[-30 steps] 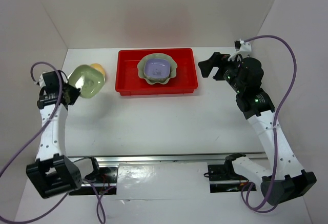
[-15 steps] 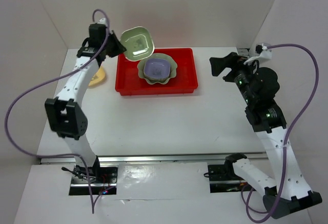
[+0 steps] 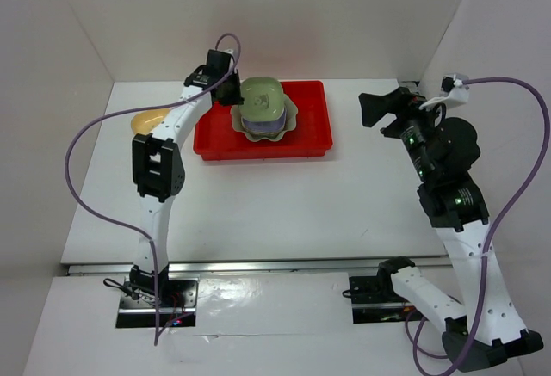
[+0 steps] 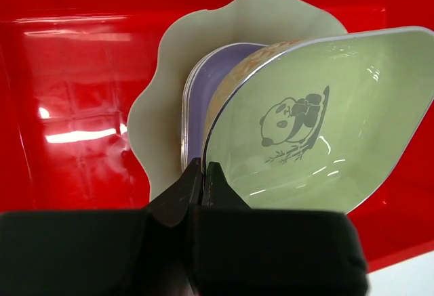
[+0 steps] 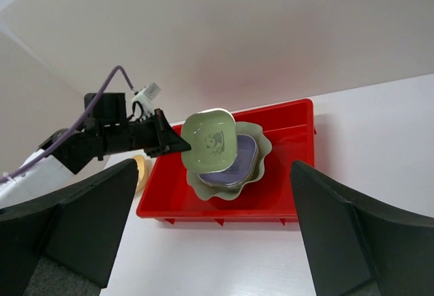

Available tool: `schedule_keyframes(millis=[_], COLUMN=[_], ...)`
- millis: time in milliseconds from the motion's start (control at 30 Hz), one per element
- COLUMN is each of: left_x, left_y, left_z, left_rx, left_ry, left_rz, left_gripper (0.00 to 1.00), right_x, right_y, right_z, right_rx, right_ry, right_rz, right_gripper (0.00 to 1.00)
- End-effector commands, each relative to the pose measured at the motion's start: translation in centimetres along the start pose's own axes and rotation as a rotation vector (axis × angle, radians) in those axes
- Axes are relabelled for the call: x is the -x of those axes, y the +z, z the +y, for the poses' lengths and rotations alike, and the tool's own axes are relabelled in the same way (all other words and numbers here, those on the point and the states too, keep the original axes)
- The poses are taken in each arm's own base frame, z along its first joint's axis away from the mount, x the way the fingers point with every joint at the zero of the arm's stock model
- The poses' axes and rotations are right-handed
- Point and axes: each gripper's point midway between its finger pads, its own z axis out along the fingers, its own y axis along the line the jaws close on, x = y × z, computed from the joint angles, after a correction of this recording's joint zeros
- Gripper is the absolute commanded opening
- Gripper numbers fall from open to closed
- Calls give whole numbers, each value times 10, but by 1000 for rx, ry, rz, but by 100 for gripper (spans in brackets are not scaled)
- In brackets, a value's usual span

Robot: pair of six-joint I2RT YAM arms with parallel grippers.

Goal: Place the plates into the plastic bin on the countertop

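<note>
Top external: scalloped dish (image 4: 159,106), lavender plate (image 4: 203,79) in bin (image 3: 306,145); left jaws pinch green plate (image 3: 261,94) above; yellow plate (image 3: 148,120) pending; right jaws spread.

We carry the light green dish (image 4: 312,127) in our left claw (image 4: 202,174), which swings away from the yellow dish (image 3: 148,121), rises over the red bin (image 3: 306,139), then lowers. The dish, pinched at its rim, now tilts just ahead of the fingertips, over the lavender dish (image 4: 196,99). The yellow dish lies uncovered well behind the claw. Our right claw (image 3: 376,109) draws slightly back from the bin.
</note>
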Motion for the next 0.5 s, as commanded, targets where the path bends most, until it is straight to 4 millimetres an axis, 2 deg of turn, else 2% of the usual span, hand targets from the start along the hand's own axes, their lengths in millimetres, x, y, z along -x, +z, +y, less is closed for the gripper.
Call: schedule_keyframes(millis=[0, 167, 300, 467], left_x=[24, 25, 22, 22], left_y=[-2, 4, 14, 14], left_z=[-9, -14, -12, -10], left_rx=[-8, -36, -31, -22], left_ry=[60, 81, 93, 102], left_rz=[-77, -72, -59, -62], left_gripper=[0, 0, 9, 13], right_x=[0, -4, -8, -8], right_y=[-2, 0, 1, 1], right_z=[-1, 0, -1, -2], right_rx=[-7, 5, 1, 1], right_ry=[-2, -2, -3, -3], right_rz=[-3, 13, 22, 22], right_gripper=[100, 100, 100, 100])
